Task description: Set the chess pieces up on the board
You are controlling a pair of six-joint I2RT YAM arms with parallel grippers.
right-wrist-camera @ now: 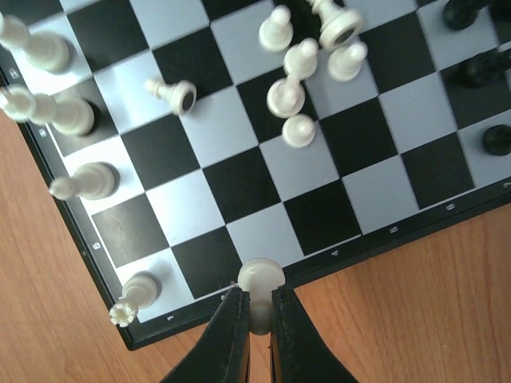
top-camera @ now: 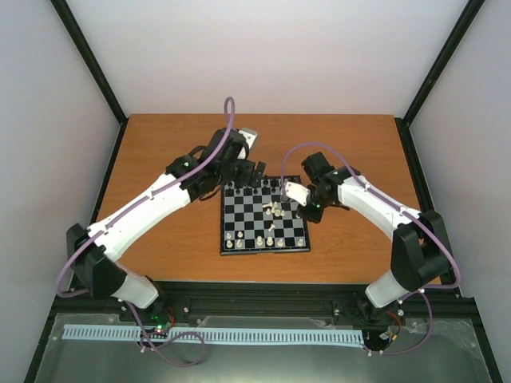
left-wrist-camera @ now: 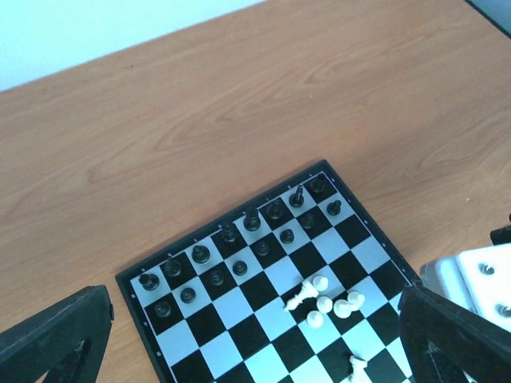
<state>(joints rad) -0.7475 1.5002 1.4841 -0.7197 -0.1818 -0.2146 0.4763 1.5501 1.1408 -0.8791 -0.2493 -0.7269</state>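
Orange-brown wood of the table (top-camera: 160,152) is showing on all sides of the board (top-camera: 264,219), which is lying in the middle between the two arms, with plain white walls and black frame bars closing in the space.

The left gripper (top-camera: 249,174) is hovering over the far left part of the board with its fingers spread wide and nothing between them. From its own camera the black pieces (left-wrist-camera: 251,218) are standing in two rows along the far edge, so that side is looking close to finished.

The right gripper (right-wrist-camera: 255,307) is pinching a white pawn (right-wrist-camera: 261,278) between its closed fingers, gripping it by the head so the wide base is staying free. It is holding the pawn upright just over the board's border near a corner, probably lining it up for an empty square in the white rows.

Several white pieces (right-wrist-camera: 76,116) are already standing along that edge. A loose white cluster (right-wrist-camera: 299,76) is crowding the middle squares, and a tipped pawn (right-wrist-camera: 172,93) is lying on its side; these are most likely waiting to be sorted next.

Small pale coordinate marks are running along the border, too small to read with confidence, and no brand name is showing anywhere
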